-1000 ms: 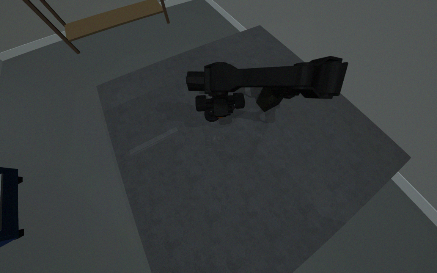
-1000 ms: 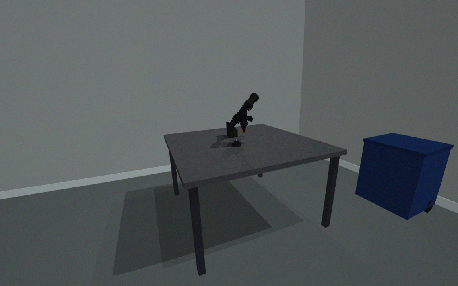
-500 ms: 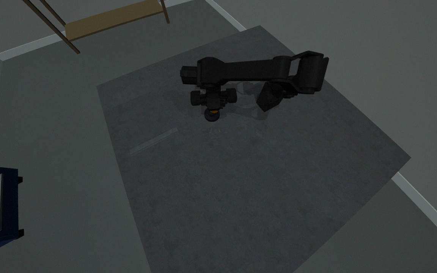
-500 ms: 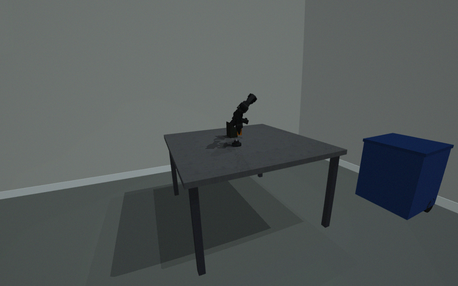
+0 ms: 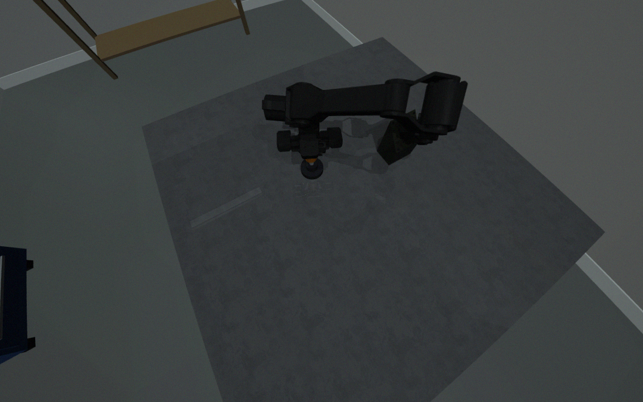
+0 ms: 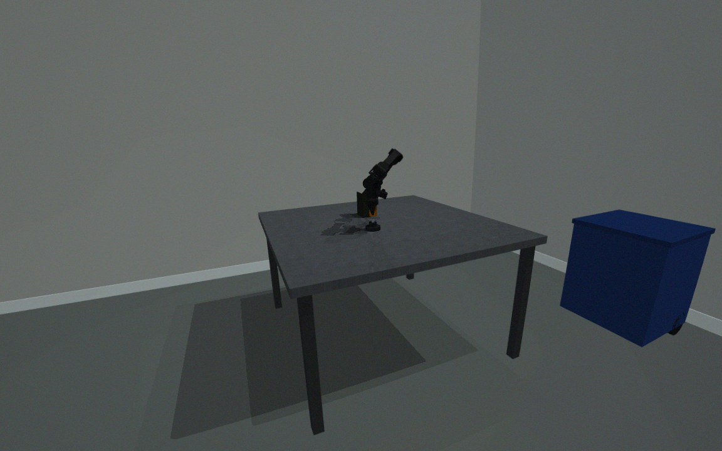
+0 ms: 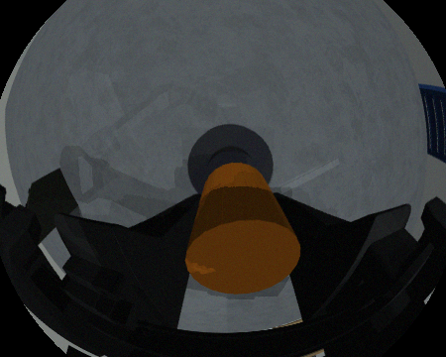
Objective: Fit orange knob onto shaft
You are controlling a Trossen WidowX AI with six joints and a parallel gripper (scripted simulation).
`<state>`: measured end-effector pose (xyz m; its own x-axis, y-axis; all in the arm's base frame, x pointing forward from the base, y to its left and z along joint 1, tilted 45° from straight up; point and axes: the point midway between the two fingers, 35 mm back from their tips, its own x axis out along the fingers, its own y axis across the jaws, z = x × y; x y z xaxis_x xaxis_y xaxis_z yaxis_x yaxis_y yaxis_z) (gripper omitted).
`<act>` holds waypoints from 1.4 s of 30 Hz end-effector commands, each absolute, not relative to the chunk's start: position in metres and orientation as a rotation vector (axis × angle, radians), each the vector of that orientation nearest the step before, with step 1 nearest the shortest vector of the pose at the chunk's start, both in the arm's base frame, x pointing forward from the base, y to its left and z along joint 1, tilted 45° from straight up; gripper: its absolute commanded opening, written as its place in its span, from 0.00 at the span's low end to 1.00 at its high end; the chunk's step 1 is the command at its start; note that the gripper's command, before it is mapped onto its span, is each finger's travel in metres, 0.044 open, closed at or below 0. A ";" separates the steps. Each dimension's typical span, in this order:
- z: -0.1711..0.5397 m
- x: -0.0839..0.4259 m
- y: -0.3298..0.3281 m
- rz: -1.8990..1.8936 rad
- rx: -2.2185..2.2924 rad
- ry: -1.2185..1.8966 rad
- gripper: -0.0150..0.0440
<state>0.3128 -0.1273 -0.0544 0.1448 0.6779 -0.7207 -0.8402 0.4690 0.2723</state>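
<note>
We take the round pedestal (image 5: 311, 172) (image 6: 372, 228) (image 7: 230, 136) as our landmark, and it stands on the counter (image 5: 364, 249) (image 6: 436, 243) (image 7: 307, 74). The tool (image 5: 310, 156) (image 6: 373, 209) (image 7: 237, 201) is closed upon the orange knob (image 5: 310, 160) (image 6: 370, 213) (image 7: 243, 255), with one finger at each side of it. This knob is held above the pedestal, and in the exterior view we see a narrow gap between them, so it is not yet seated. Its long axis looks near to upright, pointing down toward the pedestal. In the wrist view its lower end covers the middle of the pedestal, therefore we cannot tell if it is exactly centred over the shaft. Also the hole and its flat side are hidden from us. We judge that the next move is to correct the centre and the turn above the pedestal, then go straight down; if the flats do not agree, the knob may stop on top of the shaft.
</note>
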 end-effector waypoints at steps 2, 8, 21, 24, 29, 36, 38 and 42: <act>-0.065 0.314 -0.118 1.105 -0.205 0.908 0.25; -0.067 0.314 -0.117 1.108 -0.210 0.905 0.25; -0.068 0.315 -0.114 1.108 -0.210 0.905 0.25; -0.069 0.315 -0.114 1.108 -0.210 0.905 0.25; -0.066 0.313 -0.116 1.108 -0.210 0.905 0.25; -0.065 0.313 -0.117 1.148 -0.282 0.857 0.25; -0.065 0.314 -0.118 1.185 -0.349 0.812 0.25; -0.067 0.315 -0.118 1.202 -0.382 0.788 0.25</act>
